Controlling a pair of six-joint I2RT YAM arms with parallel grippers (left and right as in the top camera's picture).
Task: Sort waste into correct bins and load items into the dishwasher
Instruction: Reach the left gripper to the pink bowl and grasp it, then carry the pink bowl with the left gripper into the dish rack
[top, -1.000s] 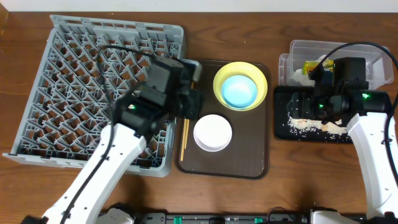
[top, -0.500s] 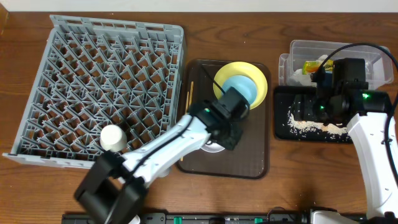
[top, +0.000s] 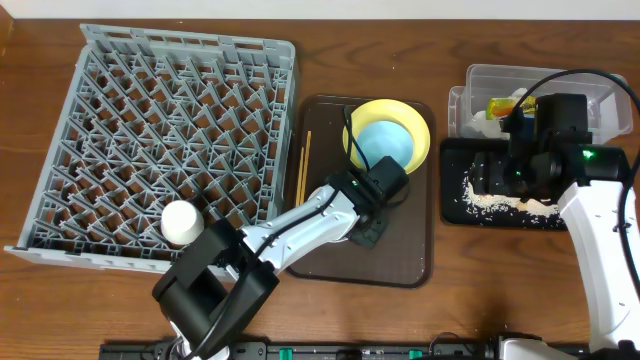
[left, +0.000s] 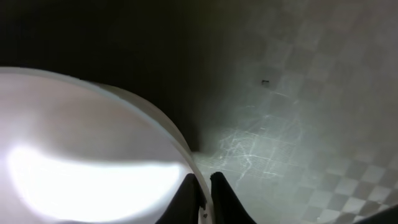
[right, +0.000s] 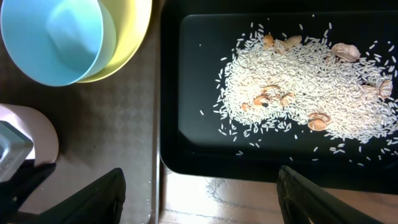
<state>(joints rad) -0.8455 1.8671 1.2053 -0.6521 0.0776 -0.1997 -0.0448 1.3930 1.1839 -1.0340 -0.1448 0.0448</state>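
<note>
The left gripper (left: 202, 198) pinches the white bowl (left: 81, 155) by its rim on the brown tray (top: 410, 250), beside the blue bowl (top: 388, 146) nested in the yellow plate (top: 424, 128), while a cup (top: 182, 221) stands in the rack (top: 120, 100), a wrapper (top: 500, 107) lies in the clear tub (top: 600, 85), and the right gripper (right: 199, 193) hangs wide open over rice (right: 298, 87) in the black tray (right: 186, 74).

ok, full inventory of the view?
rack: 1, grey, left
cup: 1, white, in rack, front
serving tray: 1, brown, centre
plate: 1, yellow, on serving tray
blue bowl: 1, blue, in plate
white bowl: 1, white, on serving tray
chopsticks: 1 pair, wooden, serving tray's left edge
tub: 1, clear, right
wrapper: 1, yellow-green, in tub
black tray: 1, black, beside tub
rice: scattered, pale, in black tray
left pincer: 1, shut on white bowl's rim
right pincer: 1, open, over black tray
</note>
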